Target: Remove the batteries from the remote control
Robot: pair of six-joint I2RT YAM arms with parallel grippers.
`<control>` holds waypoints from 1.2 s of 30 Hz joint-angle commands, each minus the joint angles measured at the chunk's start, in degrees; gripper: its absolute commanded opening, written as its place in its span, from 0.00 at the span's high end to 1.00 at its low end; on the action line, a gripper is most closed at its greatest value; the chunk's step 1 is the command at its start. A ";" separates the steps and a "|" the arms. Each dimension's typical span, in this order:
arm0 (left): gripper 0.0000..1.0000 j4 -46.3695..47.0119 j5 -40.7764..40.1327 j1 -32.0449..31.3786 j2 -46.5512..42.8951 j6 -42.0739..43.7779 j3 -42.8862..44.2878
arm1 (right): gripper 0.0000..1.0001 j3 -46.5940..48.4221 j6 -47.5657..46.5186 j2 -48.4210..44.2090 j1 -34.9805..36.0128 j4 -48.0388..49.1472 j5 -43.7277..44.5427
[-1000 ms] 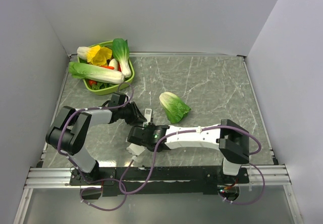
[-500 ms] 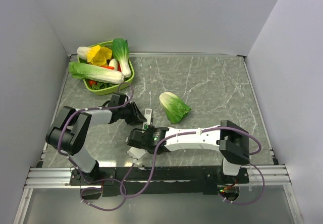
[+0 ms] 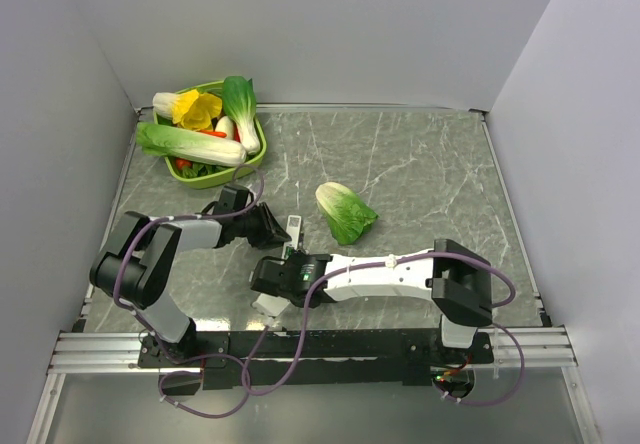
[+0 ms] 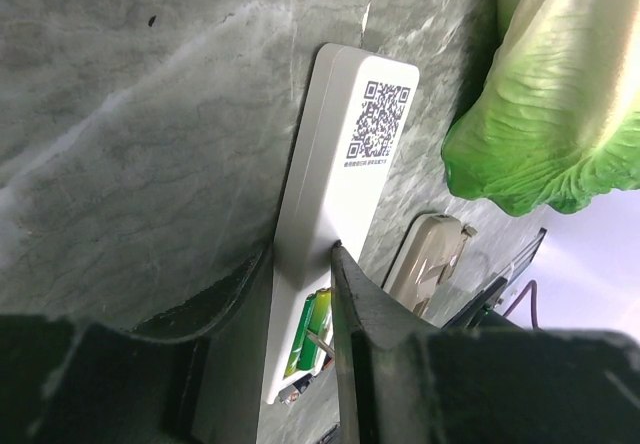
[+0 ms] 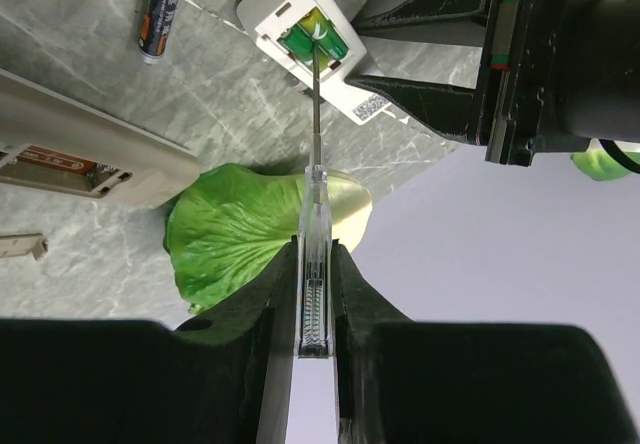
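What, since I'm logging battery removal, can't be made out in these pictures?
Left wrist view: batteries partly hidden behind a finger.
Top view: remote control largely hidden by the right arm; batteries too small.
Right wrist view: loose battery cut off by the top edge.

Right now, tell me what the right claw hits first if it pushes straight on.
The green batteries in the open bay of the remote control: the tool gripped in the right claw points its tip at them, perhaps touching.
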 commanded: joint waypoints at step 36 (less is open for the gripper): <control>0.79 2.04 0.50 -2.70 3.10 -1.53 -3.59 | 1.00 -27.22 4.01 -12.55 -9.68 40.73 -15.18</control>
